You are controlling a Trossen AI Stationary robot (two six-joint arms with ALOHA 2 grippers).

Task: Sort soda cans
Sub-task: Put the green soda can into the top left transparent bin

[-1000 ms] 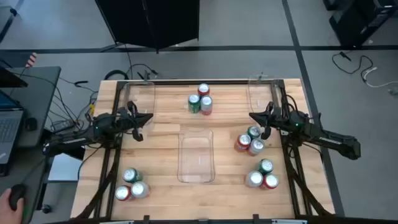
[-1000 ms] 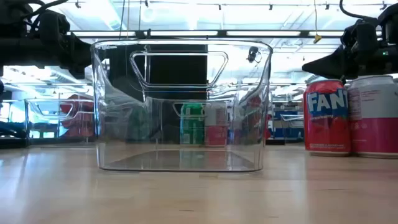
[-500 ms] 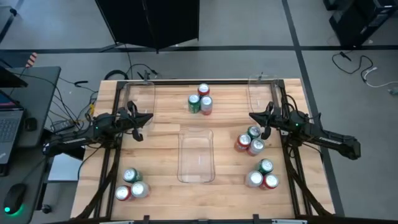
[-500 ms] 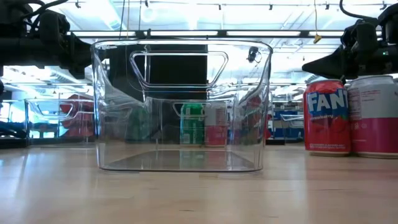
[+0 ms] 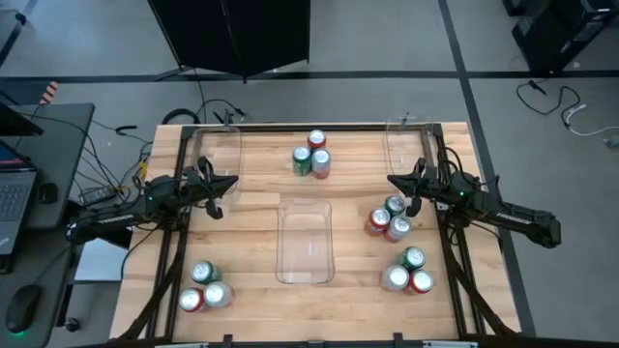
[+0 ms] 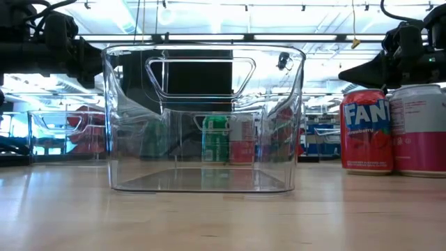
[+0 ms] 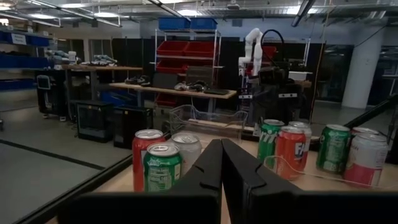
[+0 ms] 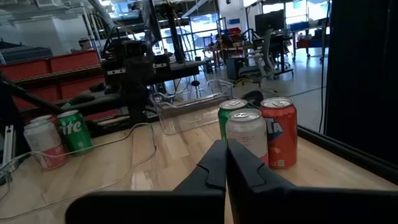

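Note:
Twelve soda cans stand upright on the wooden table in four clusters of three. One cluster (image 5: 314, 156) is at the far middle, one (image 5: 389, 218) at the right, one (image 5: 407, 273) at the near right, one (image 5: 204, 288) at the near left. Each cluster mixes green, red and silver-white cans. My left gripper (image 5: 216, 196) hovers shut over the table's left part, beside the far-left bin. My right gripper (image 5: 404, 193) hovers shut just beyond the right cluster. The wrist views show each pair of fingers closed together, left gripper (image 7: 221, 163) and right gripper (image 8: 226, 167), holding nothing.
Three clear plastic bins sit on the table: one in the middle (image 5: 306, 242), one at the far left corner (image 5: 215, 153), one at the far right corner (image 5: 405, 145). The middle bin (image 6: 203, 118) fills the low view, with two cans (image 6: 394, 130) to its right. Bare wood lies between the clusters.
Both arms and all cans have stayed where they were. A person's hand on the mouse at the desk left of the table has withdrawn out of view.

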